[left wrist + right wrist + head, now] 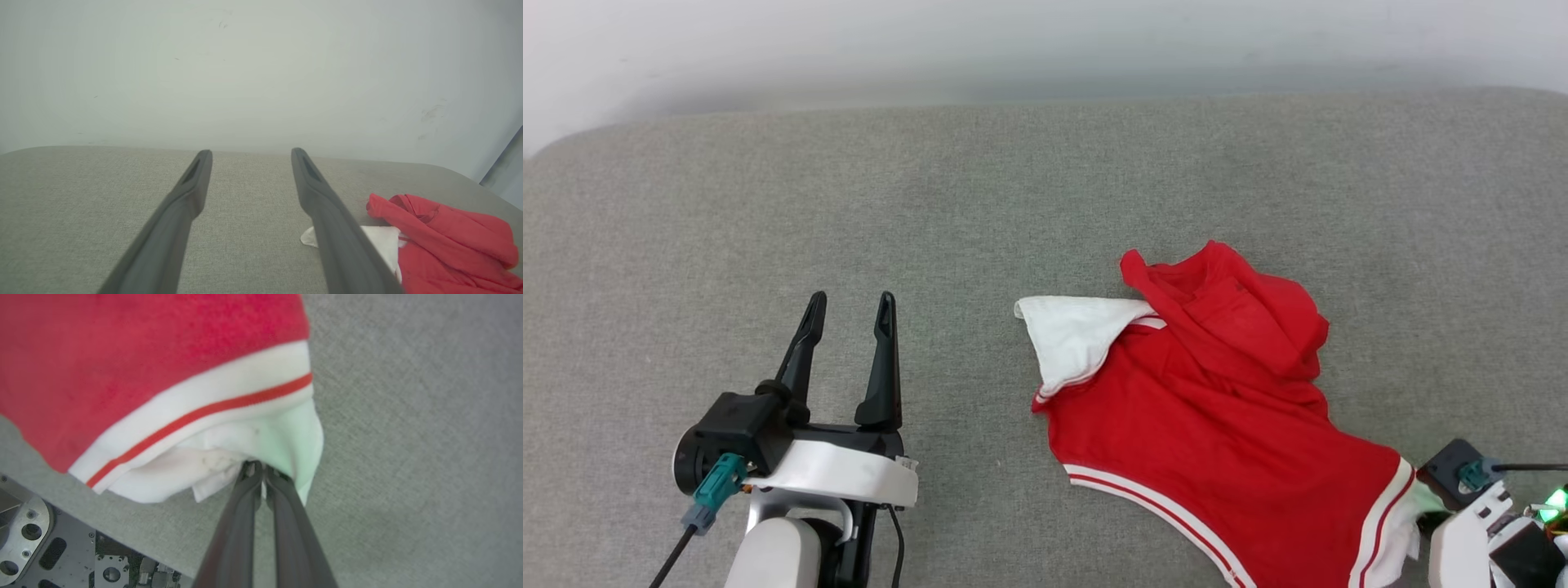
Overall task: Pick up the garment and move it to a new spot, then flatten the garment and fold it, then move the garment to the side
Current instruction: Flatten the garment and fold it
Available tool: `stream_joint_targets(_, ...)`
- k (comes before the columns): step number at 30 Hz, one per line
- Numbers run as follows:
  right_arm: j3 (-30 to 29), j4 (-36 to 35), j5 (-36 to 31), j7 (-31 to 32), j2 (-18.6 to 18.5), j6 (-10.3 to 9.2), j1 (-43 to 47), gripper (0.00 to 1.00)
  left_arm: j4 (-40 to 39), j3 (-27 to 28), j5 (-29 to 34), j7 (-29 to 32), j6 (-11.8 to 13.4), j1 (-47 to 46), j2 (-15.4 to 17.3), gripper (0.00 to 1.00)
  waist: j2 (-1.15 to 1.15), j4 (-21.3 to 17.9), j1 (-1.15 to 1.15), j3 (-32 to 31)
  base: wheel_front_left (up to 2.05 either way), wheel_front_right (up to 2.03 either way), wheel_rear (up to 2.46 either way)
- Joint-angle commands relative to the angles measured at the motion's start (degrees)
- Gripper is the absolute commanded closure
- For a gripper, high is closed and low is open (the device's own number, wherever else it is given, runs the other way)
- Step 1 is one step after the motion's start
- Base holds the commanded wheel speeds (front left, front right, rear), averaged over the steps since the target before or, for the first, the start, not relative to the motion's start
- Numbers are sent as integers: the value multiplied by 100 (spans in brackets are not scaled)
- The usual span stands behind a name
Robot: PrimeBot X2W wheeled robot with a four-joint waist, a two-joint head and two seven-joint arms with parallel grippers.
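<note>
The garment (1209,408), a red shirt with white sleeves and striped trim, lies crumpled on the grey cushion (1013,188) at the right. My right gripper (258,467) is shut on the white sleeve fabric of the garment (171,375) near the cushion's front edge; in the head view its wrist (1474,490) sits at the lower right corner beside the shirt. My left gripper (848,309) stands open at the lower left, well to the left of the shirt, with nothing between its fingers. The left wrist view shows the left gripper (250,157) open above the cushion, the garment (449,241) to its right.
A pale wall (1045,49) rises behind the cushion's far edge. The robot's metal base (36,539) shows below the cushion's front edge in the right wrist view. Bare grey cushion stretches to the left and behind the shirt.
</note>
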Motion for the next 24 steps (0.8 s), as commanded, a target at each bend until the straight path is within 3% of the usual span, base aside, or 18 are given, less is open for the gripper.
stream_joint_targets(1, -92, 104, -66, -113, 144, -13, -10, 0, 11, 6, 28, -15, 0, 56, -2, 0, 0, -14, 0, -27, 0, 0, 0)
stream_joint_targets(7, -431, -198, -11, -753, 444, -10, -177, 0, 52, 136, 71, -15, -7, 177, -2, 0, 0, -181, 0, -218, 0, 0, 0)
stream_joint_targets(14, -1301, -927, 261, -1625, 687, -8, 60, 0, 25, 195, -45, -15, -17, 274, -2, 0, 0, -418, 0, -391, 0, 0, 0)
stream_joint_targets(20, -2298, -1229, 240, -2547, 1445, -7, 326, 0, 8, 146, -70, -15, -45, 267, -1, 0, 0, -611, 0, -360, 0, 0, 0)
stream_joint_targets(24, -2692, -1428, 67, -2988, 1961, -8, 412, 0, 230, -190, -93, 168, -94, 89, 118, 0, 0, -745, 0, -217, 0, 0, 0)
